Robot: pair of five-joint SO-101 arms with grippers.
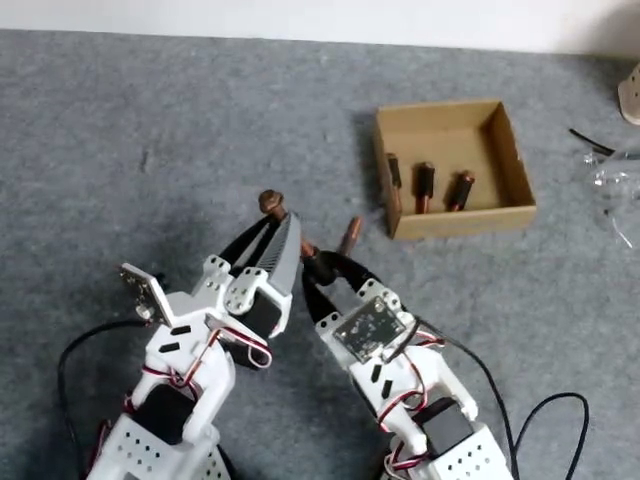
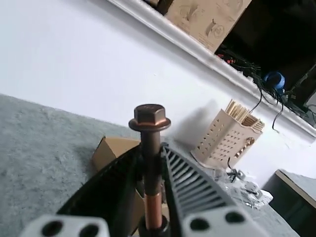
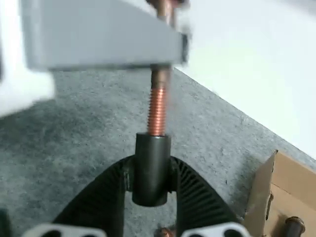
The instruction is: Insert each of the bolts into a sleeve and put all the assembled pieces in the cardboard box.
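Note:
My left gripper (image 1: 278, 218) (image 2: 150, 158) is shut on a copper bolt (image 2: 150, 148) (image 1: 272, 203), hex head up, shank pointing down. My right gripper (image 1: 318, 268) (image 3: 150, 180) is shut on a dark sleeve (image 3: 152, 165) (image 1: 314, 264) held just below it. The bolt's threaded tip (image 3: 158, 111) meets the sleeve's top opening. A second loose bolt (image 1: 349, 235) lies on the carpet beside the cardboard box (image 1: 511, 143), which holds three assembled pieces (image 1: 424, 186).
Grey carpet covers the table. Clear plastic parts and a black wire (image 1: 605, 165) lie right of the box. A perforated holder with wooden sticks (image 2: 228, 137) stands far behind against the white wall. Black cables (image 1: 540, 420) trail from the arms at the front.

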